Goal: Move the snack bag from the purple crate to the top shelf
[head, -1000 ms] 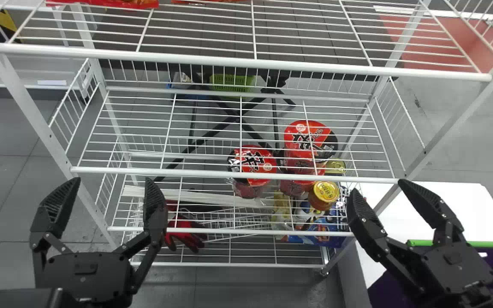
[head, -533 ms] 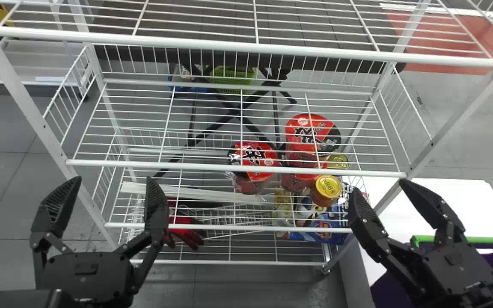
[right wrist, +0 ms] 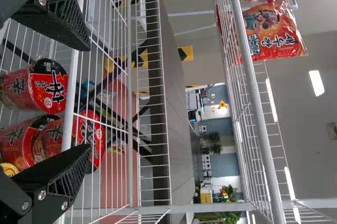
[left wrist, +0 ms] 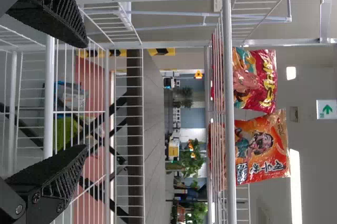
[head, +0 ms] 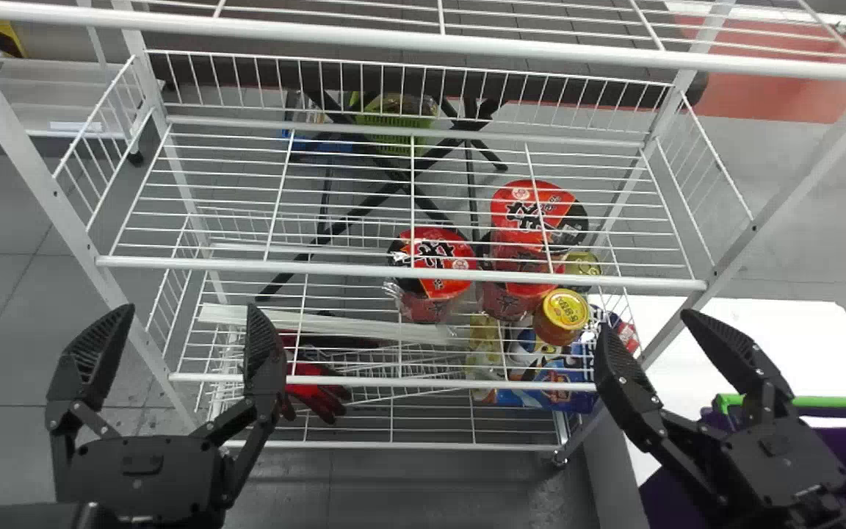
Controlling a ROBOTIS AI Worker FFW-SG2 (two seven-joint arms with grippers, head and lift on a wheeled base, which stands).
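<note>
Black two-fingered left hand (head: pixel 191 308) and matching right hand (head: pixel 645 320) are hanging open before the white wire rack (head: pixel 401 270), its top shelf (left wrist: pixel 229 129) bearing glossy reddish snack bags (left wrist: pixel 263 153).

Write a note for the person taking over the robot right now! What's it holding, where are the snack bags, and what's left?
Left end effector: open, empty, in front of the rack.
Right end effector: open, empty, at the rack's right side.
Crate: at the robot's right; can't tell if a bag is inside.
Done: a red bag and an orange bag are on the top shelf. Can't tell if either came from the crate.
Left: check the crate; any bag there probably goes up next.
</note>
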